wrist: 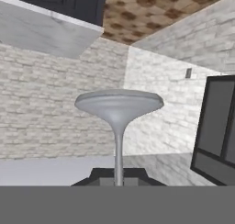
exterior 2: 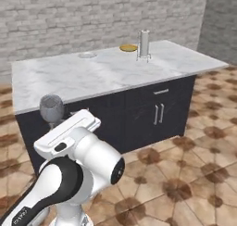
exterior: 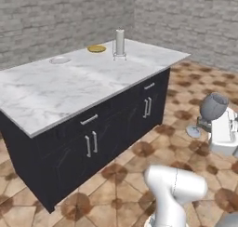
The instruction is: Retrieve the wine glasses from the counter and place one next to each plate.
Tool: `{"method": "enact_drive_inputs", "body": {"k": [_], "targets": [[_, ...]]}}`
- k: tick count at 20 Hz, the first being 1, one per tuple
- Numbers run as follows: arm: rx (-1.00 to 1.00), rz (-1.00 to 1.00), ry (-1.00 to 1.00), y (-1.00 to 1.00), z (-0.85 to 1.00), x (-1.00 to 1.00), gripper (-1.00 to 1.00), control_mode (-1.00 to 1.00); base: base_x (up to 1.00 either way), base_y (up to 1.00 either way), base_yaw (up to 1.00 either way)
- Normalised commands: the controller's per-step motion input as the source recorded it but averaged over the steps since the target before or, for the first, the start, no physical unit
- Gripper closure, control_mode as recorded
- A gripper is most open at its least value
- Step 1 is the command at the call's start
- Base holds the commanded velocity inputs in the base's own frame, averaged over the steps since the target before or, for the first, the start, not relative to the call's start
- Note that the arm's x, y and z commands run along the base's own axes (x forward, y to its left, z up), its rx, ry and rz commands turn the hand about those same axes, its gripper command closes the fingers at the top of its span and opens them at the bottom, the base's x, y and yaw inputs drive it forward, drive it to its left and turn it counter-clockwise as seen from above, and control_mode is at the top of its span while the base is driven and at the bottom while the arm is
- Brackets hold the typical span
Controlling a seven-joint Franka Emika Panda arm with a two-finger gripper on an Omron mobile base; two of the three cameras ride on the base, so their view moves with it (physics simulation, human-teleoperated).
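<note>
A marble-topped island (exterior: 56, 89) on black cabinets (exterior 2: 157, 111) stands on brown patterned floor tiles (exterior: 186, 110) before grey brick walls (exterior 2: 69, 16).

Paper-towel roll (exterior: 120, 42) beside yellow plate (exterior: 96, 48)

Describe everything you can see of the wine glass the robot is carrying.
The wine glass is clear, grey-tinted, glassy, with a rounded bowl, thin stem and round foot. It looks empty. The gripper holds it by the stem, tilted, in the air over the tiled floor, short of the island. In the hand view the stem runs between the fingers, and its foot faces the camera.
</note>
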Motion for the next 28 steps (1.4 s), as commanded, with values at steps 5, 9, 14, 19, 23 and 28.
{"method": "enact_drive_inputs", "body": {"k": [5, 9, 14, 19, 23, 28], "targets": [[0.0, 0.0, 0.0, 0.0, 0.0, 0.0, 1.0, 1.0, 1.0, -0.96, 0.34], [0.0, 0.0, 0.0, 0.0, 0.0, 0.0, 1.0, 1.0, 0.93, -0.68, 0.55], [0.0, 0.0, 0.0, 0.0, 0.0, 0.0, 1.0, 1.0, 0.79, -0.67, 0.59], [0.0, 0.0, 0.0, 0.0, 0.0, 0.0, 1.0, 1.0, 0.67, -0.89, 0.53], [0.0, 0.0, 0.0, 0.0, 0.0, 0.0, 1.0, 1.0, 0.0, -1.0, 0.34], [0.0, 0.0, 0.0, 0.0, 0.0, 0.0, 1.0, 1.0, 0.01, -1.0, 0.12]]}}
